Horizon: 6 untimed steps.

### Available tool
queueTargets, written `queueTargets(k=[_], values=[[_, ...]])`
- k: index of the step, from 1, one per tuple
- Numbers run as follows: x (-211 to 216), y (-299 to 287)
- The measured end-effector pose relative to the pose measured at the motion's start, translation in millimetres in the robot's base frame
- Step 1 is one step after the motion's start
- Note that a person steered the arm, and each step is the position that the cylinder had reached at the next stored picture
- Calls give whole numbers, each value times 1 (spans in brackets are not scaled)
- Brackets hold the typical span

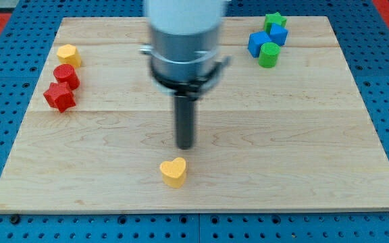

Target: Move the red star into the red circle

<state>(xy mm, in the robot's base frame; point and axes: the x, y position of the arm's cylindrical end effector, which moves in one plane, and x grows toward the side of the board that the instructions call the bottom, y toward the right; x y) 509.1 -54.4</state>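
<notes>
In the camera view my tip stands near the middle of the wooden board, just above a yellow heart and apart from it; there are no jaws to report, since the arm ends in a plain rod. The red star lies near the board's left edge, well apart from my tip, and the red circle sits just above and slightly right of it, the two touching or nearly so; I cannot tell which. A yellow hexagon rests just above the red circle. At the view's top right a green star, two blue blocks and a green cylinder cluster together, clear of the work. As I judge it, little travel is left for the star. To do it well, my tip should swing left below the star, keeping clear of the near yellow heart, and come to the star's lower left side. From there a short, slow push up and right, aimed through the star's middle, should seat it against the circle without spinning it or knocking the circle into the yellow hexagon.
</notes>
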Motion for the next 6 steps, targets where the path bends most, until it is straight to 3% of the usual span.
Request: queueTargets(k=[1,2,3,4,5,6], values=[[1,-95],[-7,-138],[-54,-183],[-90,-201],[-99,-204],[-111,-249]])
